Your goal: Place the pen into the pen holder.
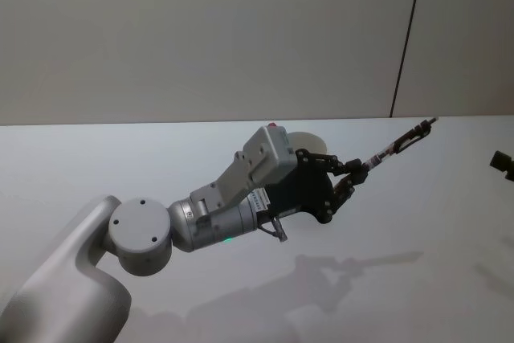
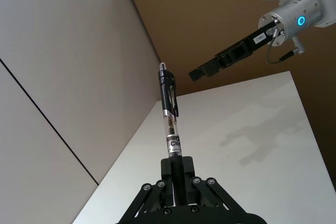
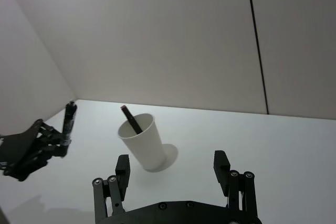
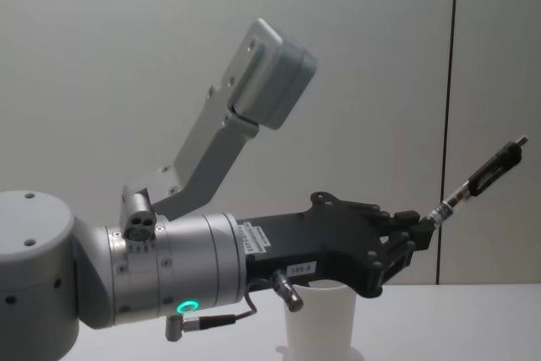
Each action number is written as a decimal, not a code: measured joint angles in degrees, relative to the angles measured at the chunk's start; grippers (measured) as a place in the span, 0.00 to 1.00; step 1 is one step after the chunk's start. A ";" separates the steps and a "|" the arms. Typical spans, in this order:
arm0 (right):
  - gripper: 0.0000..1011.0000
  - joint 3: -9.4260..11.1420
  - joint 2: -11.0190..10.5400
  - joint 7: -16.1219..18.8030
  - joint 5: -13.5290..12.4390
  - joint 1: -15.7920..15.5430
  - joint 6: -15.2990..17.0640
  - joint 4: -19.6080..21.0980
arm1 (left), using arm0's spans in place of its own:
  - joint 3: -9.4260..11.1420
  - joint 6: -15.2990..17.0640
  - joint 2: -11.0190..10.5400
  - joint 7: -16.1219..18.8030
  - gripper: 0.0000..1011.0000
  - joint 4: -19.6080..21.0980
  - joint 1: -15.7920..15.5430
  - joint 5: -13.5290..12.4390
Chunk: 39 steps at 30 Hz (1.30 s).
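White tapered paper-cup pen holder (image 3: 143, 145): upright on white table (image 3: 273, 145); one dark slender stick (image 3: 130, 119) leans inside. Black-and-clear click pen (image 2: 169, 114): clamped in left gripper (image 2: 177, 166), aloft near holder. Right gripper (image 3: 172, 160): fingers spread, empty, facing holder.

Left arm (image 4: 152, 268): silver-grey cylindrical joints, green ring light, thin cable, white label. Left pincer (image 4: 423, 224): black, screwed linkages. Right arm (image 2: 302, 9): blue ring.

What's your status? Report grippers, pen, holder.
Left gripper shut on pen, raised near pen holder. Right gripper open, moving at right. One dark stick stands inside the holder, room left beside it.
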<state>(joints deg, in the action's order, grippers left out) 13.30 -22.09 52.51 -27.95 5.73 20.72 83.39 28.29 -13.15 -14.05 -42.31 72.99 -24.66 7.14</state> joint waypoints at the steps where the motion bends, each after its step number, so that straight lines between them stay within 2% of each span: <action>1: 0.99 0.07 -0.14 0.71 -0.70 -0.18 0.63 0.09 | 0.00 0.00 0.00 0.00 0.13 0.00 0.00 0.00; 10: 0.99 0.33 -0.73 4.58 -5.10 -1.50 3.92 0.92 | 0.00 0.00 0.00 0.00 0.13 0.00 0.00 0.00; 24: 0.99 -0.90 -0.04 7.05 -10.31 -3.54 6.36 2.39 | 0.00 0.00 0.00 0.00 0.13 0.00 0.00 0.00; 31: 0.99 -2.08 0.89 7.20 -12.44 -4.65 6.54 3.30 | 0.00 0.00 0.00 0.00 0.13 0.00 0.00 0.00; 39: 0.99 -3.65 2.19 6.27 -14.05 -5.48 5.14 3.90 | 0.00 0.00 0.00 0.00 0.13 0.00 0.00 0.00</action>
<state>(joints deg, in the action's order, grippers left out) 9.65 -19.90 58.78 -41.99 0.26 25.86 87.29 28.29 -13.15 -14.05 -42.30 72.98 -24.66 7.14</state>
